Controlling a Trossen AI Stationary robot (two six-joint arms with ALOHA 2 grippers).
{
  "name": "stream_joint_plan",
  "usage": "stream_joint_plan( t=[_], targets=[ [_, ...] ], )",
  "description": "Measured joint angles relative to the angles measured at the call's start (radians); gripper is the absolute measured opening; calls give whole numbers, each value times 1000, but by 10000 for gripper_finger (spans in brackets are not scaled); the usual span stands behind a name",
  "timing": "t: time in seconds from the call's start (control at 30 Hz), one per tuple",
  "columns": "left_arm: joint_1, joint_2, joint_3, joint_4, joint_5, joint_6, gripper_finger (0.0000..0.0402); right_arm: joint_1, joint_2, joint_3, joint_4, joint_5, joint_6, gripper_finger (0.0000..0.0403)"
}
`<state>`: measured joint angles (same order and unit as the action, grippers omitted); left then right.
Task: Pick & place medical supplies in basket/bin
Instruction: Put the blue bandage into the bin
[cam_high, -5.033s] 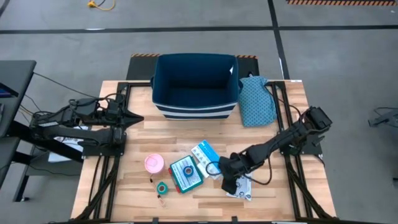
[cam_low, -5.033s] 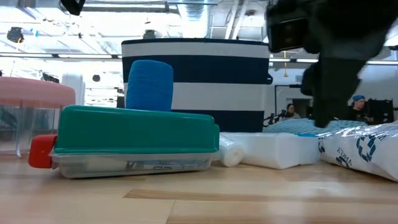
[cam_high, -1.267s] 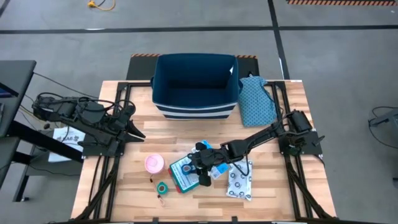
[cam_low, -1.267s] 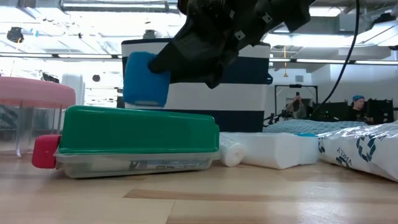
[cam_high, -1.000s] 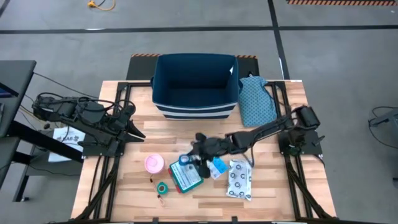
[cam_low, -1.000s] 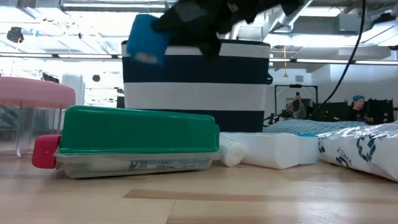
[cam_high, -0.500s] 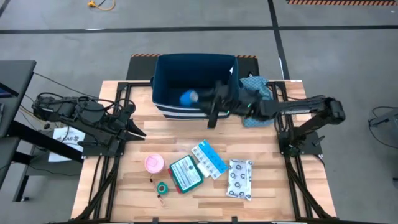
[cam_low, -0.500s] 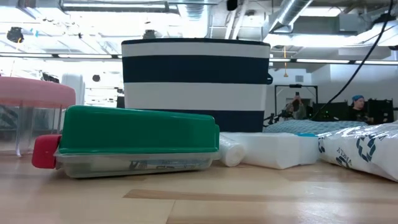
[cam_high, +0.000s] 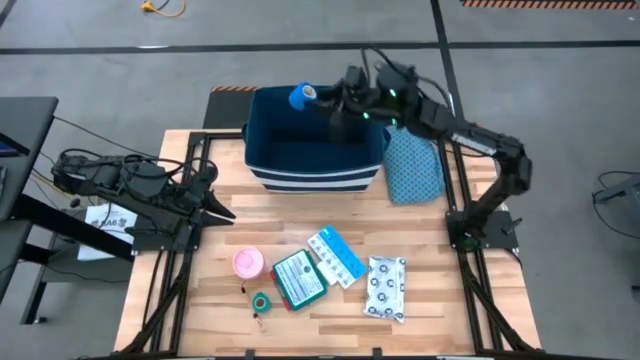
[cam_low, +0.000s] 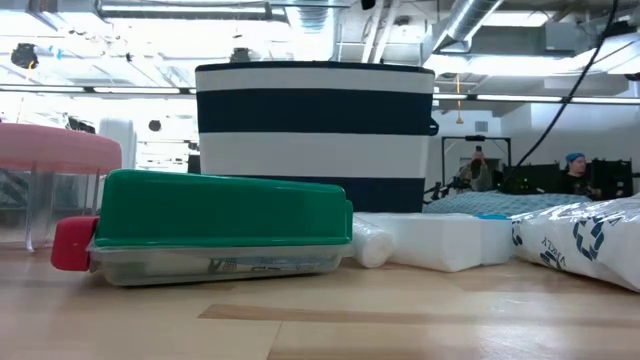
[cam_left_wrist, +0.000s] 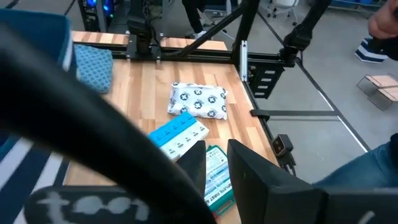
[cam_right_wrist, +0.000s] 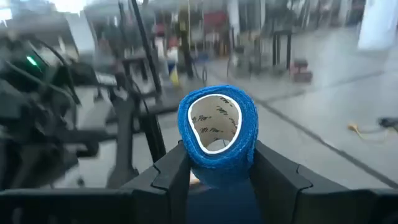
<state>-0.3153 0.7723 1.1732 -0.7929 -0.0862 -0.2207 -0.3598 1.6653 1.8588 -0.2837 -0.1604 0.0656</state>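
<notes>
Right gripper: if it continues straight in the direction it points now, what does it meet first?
Apparently nothing: the right gripper, holding the blue roll, points past the bin's far rim, and only floor shows beyond, though depth is unclear.

I see a grey concrete floor around the wooden table, crossed by dark lines. Yellow cable lies on it beyond the table's far edge. Past the table, ceiling pipes under bright lights; a seated person.
</notes>
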Motion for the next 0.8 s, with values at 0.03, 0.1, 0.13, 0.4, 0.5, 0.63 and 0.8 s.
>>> stream_joint_plan(
  t=[0.03, 0.1, 0.13, 0.4, 0.5, 0.63, 0.8],
  targets=[
    [0, 0, 0, 0, -14, 0, 56, -13, 29, 54, -74, -25, -21, 140],
    [0, 0, 0, 0, -45, 0, 56, -39, 87, 160, -212, -81, -65, 140],
    [0, 0, 0, 0, -64, 0, 56, -53, 115, 207, -278, -109, -88, 140],
    [0, 0, 0, 54, -209, -7, 56, -116, 311, 451, -628, -232, -251, 142],
    [1, 0, 0, 54, -262, -17, 56, -127, 364, 465, -660, -232, -284, 143],
    [1, 0, 0, 55, -313, -35, 56, -141, 434, 465, -668, -234, -284, 142],
    [1, -1, 0, 55, -351, -52, 56, -148, 520, 465, -691, -233, -284, 146]
  ],
)
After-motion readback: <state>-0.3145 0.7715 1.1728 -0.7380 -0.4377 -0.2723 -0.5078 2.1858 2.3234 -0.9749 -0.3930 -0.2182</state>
